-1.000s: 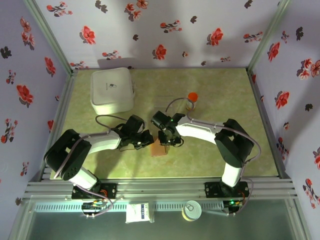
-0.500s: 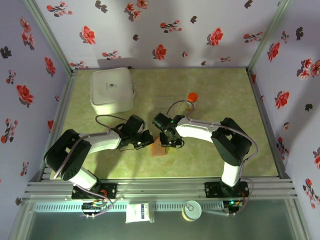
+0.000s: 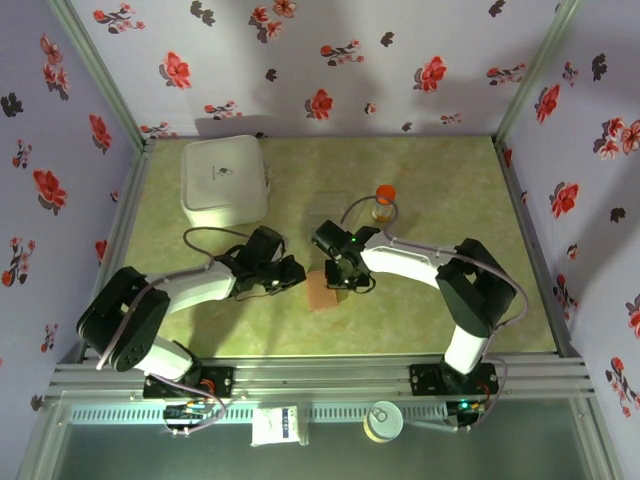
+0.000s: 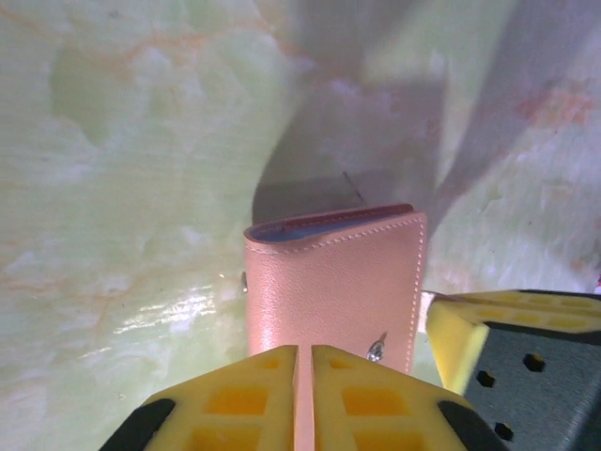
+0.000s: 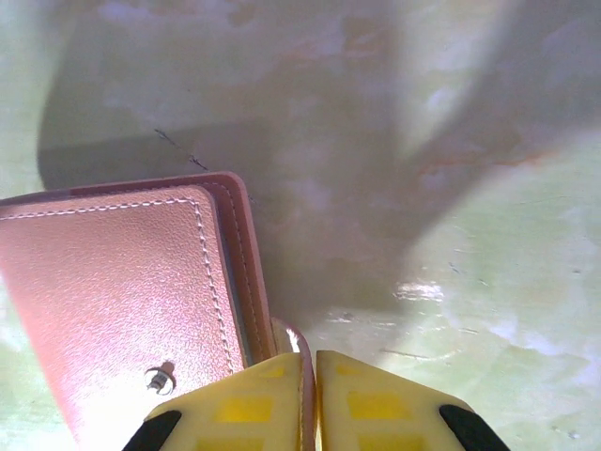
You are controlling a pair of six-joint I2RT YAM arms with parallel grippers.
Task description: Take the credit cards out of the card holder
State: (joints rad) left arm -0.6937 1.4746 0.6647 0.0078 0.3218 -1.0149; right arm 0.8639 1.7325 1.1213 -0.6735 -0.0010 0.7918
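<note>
The card holder (image 3: pixel 322 291), a closed brown leather fold with a small metal clasp, lies on the green table between my two grippers. My left gripper (image 3: pixel 296 276) comes at it from the left. In the left wrist view that gripper (image 4: pixel 304 353) is nearly shut above the near edge of the card holder (image 4: pixel 333 277), a thin strip of leather showing between the yellow pads. My right gripper (image 3: pixel 346 282) comes from the right. In the right wrist view it (image 5: pixel 310 361) is shut on a thin brown flap at the edge of the card holder (image 5: pixel 122 291). The credit cards are hidden.
A white square box (image 3: pixel 224 180) sits at the back left of the table. A small bottle with an orange cap (image 3: pixel 384 202) stands just behind the right arm. Flowered walls close in three sides, and a metal rail (image 3: pixel 320 375) runs along the near edge.
My right gripper's jaws have closed onto the holder's flap. The holder has shifted slightly up and to the right, and both arms have moved a little with it.
</note>
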